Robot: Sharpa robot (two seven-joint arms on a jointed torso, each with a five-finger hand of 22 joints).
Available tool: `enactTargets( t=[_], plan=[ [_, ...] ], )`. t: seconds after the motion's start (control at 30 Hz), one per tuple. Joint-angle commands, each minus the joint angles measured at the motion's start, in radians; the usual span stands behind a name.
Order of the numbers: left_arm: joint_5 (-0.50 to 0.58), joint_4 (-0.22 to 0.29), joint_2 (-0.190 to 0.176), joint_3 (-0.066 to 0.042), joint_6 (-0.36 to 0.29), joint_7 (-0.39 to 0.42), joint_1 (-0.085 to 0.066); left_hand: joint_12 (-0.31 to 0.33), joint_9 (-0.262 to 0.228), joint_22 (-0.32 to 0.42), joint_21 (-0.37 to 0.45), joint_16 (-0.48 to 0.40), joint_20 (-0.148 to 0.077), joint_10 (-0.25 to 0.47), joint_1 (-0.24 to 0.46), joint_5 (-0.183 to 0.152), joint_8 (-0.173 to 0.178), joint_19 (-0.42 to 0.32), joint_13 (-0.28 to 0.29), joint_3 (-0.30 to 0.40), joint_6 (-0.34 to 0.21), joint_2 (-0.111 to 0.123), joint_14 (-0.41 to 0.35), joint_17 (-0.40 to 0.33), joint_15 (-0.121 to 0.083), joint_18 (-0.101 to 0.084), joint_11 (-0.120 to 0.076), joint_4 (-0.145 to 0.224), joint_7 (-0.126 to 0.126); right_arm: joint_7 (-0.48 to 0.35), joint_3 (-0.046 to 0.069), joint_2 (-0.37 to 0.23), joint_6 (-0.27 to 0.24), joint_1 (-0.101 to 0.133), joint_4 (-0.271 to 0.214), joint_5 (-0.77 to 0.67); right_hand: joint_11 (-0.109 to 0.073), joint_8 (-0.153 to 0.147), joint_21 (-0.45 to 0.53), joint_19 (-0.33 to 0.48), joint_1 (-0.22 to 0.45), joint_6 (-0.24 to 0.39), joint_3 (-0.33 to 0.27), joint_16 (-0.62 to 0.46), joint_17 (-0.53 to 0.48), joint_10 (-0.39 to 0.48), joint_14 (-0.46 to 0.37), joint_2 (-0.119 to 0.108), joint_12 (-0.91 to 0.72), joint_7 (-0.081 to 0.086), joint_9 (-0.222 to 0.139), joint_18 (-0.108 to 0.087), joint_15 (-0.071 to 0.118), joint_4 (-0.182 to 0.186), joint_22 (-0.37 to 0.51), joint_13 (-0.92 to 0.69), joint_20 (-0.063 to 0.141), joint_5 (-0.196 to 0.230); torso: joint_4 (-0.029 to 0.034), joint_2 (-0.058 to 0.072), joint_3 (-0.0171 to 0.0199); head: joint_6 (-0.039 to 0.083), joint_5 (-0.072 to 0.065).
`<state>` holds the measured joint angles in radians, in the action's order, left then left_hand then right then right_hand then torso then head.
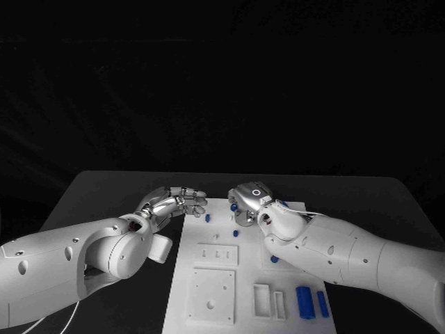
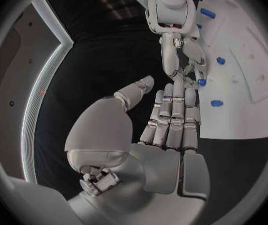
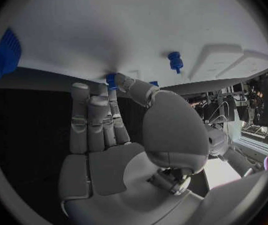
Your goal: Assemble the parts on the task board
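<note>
The white task board (image 1: 247,275) lies in the middle of the black table. My right hand (image 1: 251,202) is at the board's far edge, thumb and a fingertip letting go of a small blue part (image 3: 111,79); the same part (image 2: 201,81) shows at its fingertips in the left wrist view, and beside the hand in the head view (image 1: 233,207). My left hand (image 1: 172,203) hovers by the board's far left corner. Its fingers (image 2: 171,120) lie straight and together, thumb apart, holding nothing. They point toward my right hand (image 2: 178,50).
Other blue parts stand on the board: one peg (image 1: 208,217) near the left hand, another (image 1: 235,233) mid-board, one (image 1: 274,259) by my right forearm. Two longer blue pieces (image 1: 304,300) lie at the near right. White raised blocks (image 1: 213,296) fill the near left.
</note>
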<state>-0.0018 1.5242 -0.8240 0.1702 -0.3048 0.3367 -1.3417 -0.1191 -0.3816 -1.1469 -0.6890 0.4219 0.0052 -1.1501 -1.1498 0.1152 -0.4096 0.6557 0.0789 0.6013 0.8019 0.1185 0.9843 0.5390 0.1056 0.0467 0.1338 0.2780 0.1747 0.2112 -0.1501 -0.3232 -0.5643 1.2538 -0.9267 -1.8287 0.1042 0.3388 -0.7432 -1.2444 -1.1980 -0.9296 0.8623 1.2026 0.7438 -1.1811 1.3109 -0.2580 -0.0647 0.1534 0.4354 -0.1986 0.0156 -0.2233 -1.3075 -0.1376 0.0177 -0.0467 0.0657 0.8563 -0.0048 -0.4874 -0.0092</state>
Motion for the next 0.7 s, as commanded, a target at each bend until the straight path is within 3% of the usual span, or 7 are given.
enactTargets(
  t=[0.03,0.33,0.53,0.7],
  plan=[
    [-0.005,0.001,0.001,-0.001,0.005,0.005,-0.002,0.005,-0.001,0.002,-0.005,-0.004,0.002,0.001,0.004,-0.004,0.007,-0.006,-0.002,0.0,-0.003,0.004,-0.007,0.002,0.001,0.019,0.005,0.004,0.003,-0.009,0.001,-0.002,-0.006,0.001,-0.005,0.018,0.007,-0.01,-0.001,0.003,0.003,0.016,-0.013,0.005,-0.003,0.03,0.0,-0.016,0.004,0.004,-0.004,-0.063,-0.013,0.003,-0.016,0.01,0.005,-0.003,0.0,0.0,0.0001,0.0,0.001],
    [-0.005,0.0,-0.002,-0.001,0.003,0.006,-0.002,0.006,-0.001,0.002,-0.006,-0.004,0.002,0.002,0.004,-0.005,0.008,-0.007,-0.002,0.0,-0.003,0.004,-0.007,0.002,0.001,0.019,0.005,0.004,0.003,-0.022,0.015,-0.018,-0.021,0.005,-0.027,0.046,0.018,-0.018,0.001,0.004,0.006,0.03,-0.032,0.008,-0.008,0.062,-0.001,-0.028,0.001,0.011,-0.01,-0.063,-0.023,0.008,-0.016,0.03,0.003,-0.007,-0.0012,-0.001,0.0003,0.003,0.002],
    [-0.005,0.0,-0.007,-0.001,-0.002,0.007,-0.002,0.006,-0.001,0.002,-0.006,-0.005,0.003,0.002,0.004,-0.005,0.008,-0.008,-0.002,0.0,-0.003,0.005,-0.007,0.002,0.001,0.019,0.005,0.004,0.003,-0.028,0.042,-0.051,-0.022,0.016,-0.076,0.06,0.019,-0.019,0.001,0.004,0.02,0.033,-0.056,0.012,-0.011,0.065,-0.002,-0.03,-0.001,0.013,-0.013,-0.063,-0.025,0.013,-0.016,0.038,0.003,-0.022,-0.0031,-0.001,0.0013,0.007,0.004],
    [-0.005,-0.003,-0.012,-0.001,-0.005,0.01,-0.002,0.006,-0.001,0.002,-0.006,-0.005,0.003,0.002,0.004,-0.005,0.008,-0.008,-0.002,0.0,-0.003,0.005,-0.007,0.002,0.001,0.018,0.005,0.004,0.003,-0.029,0.082,-0.115,-0.009,0.031,-0.169,0.093,0.016,-0.016,0.001,0.003,0.028,0.028,-0.068,0.016,-0.013,0.052,-0.003,-0.027,-0.008,0.011,-0.013,-0.063,-0.022,0.021,-0.016,0.041,0.003,-0.036,-0.008,-0.003,0.003,0.014,0.002]
  ],
)
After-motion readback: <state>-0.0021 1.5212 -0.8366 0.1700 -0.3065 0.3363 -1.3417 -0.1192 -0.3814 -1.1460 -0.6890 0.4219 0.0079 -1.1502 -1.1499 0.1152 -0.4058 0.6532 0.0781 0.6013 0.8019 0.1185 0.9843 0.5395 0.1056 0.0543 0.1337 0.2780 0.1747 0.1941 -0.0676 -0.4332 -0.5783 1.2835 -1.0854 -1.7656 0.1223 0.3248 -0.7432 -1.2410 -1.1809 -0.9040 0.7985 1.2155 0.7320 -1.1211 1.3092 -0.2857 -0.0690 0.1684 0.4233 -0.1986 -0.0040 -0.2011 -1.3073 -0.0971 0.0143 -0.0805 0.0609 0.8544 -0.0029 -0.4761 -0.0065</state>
